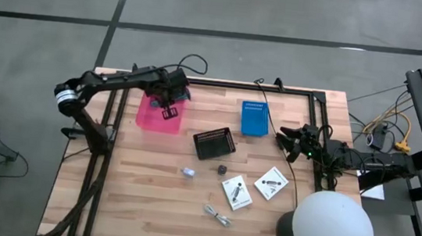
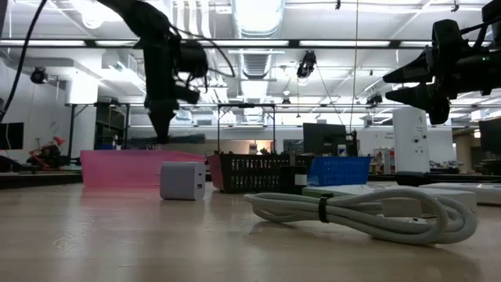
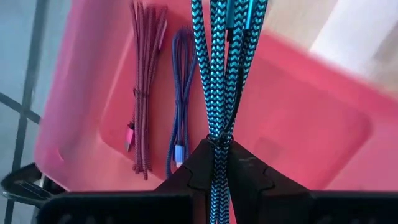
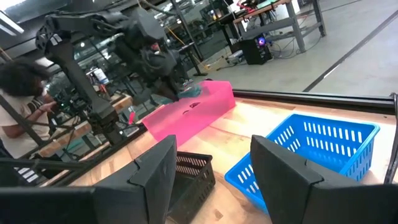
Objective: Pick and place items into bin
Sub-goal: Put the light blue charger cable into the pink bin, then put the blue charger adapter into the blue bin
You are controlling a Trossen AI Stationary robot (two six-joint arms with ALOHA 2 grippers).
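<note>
Teal braided cable [image 3: 217, 81] sits clamped in the left tool [image 3: 217, 163], fingers tight on the bundle near its tie. The strands run straight out ahead of the fingers, long axis in line with them.

Pink bin [image 3: 298, 124] is directly under that tool, and in the high view the tool hangs over the bin's far half. My read: the drop only needs a release, no sideways travel.

Already in the bin, off to one side of the held cable: maroon cable [image 3: 144, 93] and blue cable [image 3: 180, 99], both bundled and lying roughly parallel to it.

Left on the bench: two white packets [image 1: 236, 192], a dark knob [image 1: 221, 169], a white charger cube [image 2: 182, 180] and a coiled white cable [image 2: 368, 211] (all but the charger cube nearer the right arm than the left).

Right tool [image 4: 211, 168] waits raised at the bench's right edge, fingers apart, beside the blue basket [image 4: 311, 149].

Writing: none readable. The packets show dark print, too small to make out.
</note>
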